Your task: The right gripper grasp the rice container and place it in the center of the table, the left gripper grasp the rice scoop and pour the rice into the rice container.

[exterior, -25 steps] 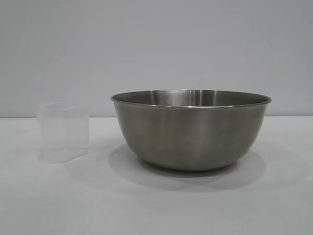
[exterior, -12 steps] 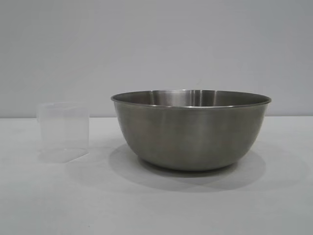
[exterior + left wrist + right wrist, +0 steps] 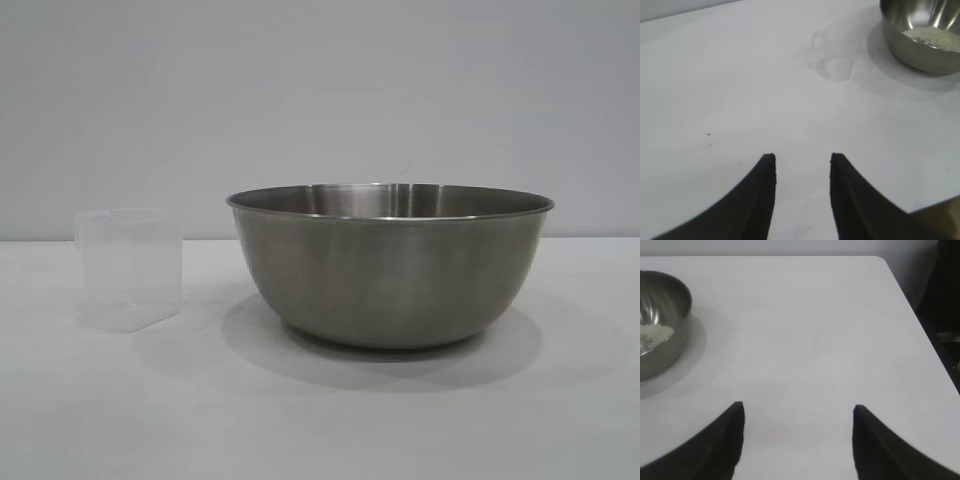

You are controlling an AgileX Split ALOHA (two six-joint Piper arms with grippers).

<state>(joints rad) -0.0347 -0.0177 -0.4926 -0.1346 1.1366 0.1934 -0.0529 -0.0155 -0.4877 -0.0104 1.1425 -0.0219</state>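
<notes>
The rice container [image 3: 390,265], a large brushed steel bowl, stands upright on the white table [image 3: 320,420], a little right of the middle in the exterior view. Rice [image 3: 935,36] lies in its bottom, and the rice [image 3: 652,335] shows in the right wrist view too. The rice scoop [image 3: 130,268], a clear squarish plastic cup, stands upright to the bowl's left and apart from it, with no rice that I can see inside. My left gripper [image 3: 802,159] hovers open over bare cloth, well short of the scoop [image 3: 835,52]. My right gripper [image 3: 799,409] is open over bare cloth, away from the bowl [image 3: 660,320].
The table's edge and rounded corner [image 3: 885,262] lie beyond the right gripper, with a dark area [image 3: 945,330] past it. A plain grey wall [image 3: 320,100] stands behind the table. Neither arm shows in the exterior view.
</notes>
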